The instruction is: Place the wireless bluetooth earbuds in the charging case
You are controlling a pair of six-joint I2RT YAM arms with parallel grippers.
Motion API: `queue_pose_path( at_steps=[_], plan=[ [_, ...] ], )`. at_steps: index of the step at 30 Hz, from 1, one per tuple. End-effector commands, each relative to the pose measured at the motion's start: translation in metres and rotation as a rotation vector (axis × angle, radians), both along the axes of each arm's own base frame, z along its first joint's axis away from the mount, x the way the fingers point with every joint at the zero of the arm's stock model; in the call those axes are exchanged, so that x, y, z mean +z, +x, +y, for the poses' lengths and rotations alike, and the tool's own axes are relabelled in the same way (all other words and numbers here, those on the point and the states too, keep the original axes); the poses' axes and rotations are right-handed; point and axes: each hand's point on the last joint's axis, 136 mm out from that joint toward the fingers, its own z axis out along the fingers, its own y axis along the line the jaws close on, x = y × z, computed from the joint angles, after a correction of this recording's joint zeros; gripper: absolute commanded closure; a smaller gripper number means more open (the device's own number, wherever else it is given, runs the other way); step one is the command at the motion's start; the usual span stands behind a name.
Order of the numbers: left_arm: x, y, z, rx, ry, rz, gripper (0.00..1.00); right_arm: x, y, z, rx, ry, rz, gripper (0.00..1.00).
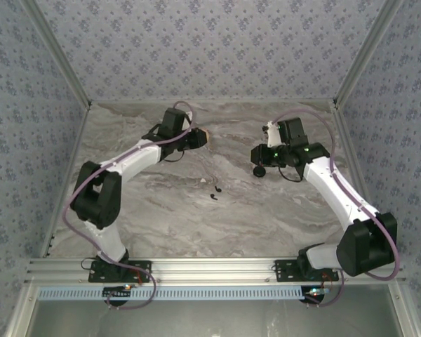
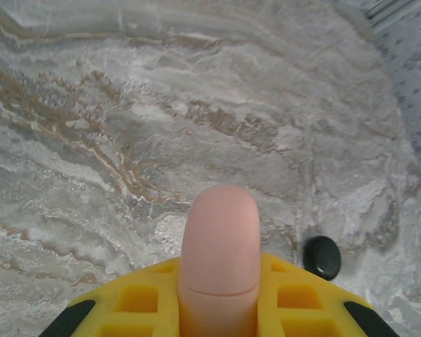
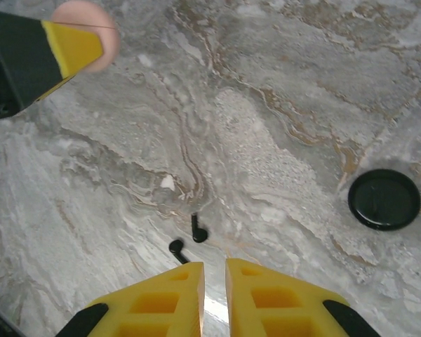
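- The left gripper, yellow plastic, has its jaws closed on a rounded pink object, over the grey marbled tabletop.
- The right gripper, with yellow fingers, is closed to a thin slit and holds nothing.
- The two tiny black hook-shaped earbuds lie loose on the tabletop side by side, just ahead of the right fingertips.
- The small round black puck-like charging case rests on the tabletop, well apart from the earbuds, near the right gripper.

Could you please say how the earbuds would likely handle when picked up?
The earbuds are tiny next to the charging case, so probably light and easily flicked aside. Their rounded heads and thin stems lying flat on the table suggest they may slip or pivot when pinched.
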Motion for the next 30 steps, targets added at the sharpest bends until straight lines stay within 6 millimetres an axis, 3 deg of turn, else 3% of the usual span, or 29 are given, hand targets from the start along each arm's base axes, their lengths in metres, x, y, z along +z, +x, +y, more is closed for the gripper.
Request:
queue_pose_path(
  at_steps=[1,11,24,30],
  plan=[
    [0.001,0.011,-0.012,-0.021,-0.026,0.048,0.87,-0.006,-0.008,-0.016,-0.053,-0.048,0.027,0.83],
    [-0.020,0.057,-0.031,-0.006,-0.052,0.103,0.87,-0.015,-0.017,-0.025,-0.083,-0.071,0.057,0.82],
    [-0.053,0.095,-0.054,0.006,-0.097,0.182,0.86,-0.016,-0.022,-0.025,-0.099,-0.055,0.070,0.82],
    [-0.070,0.103,-0.058,0.010,-0.097,0.217,0.86,-0.016,-0.026,-0.026,-0.104,-0.053,0.074,0.82]
  ],
)
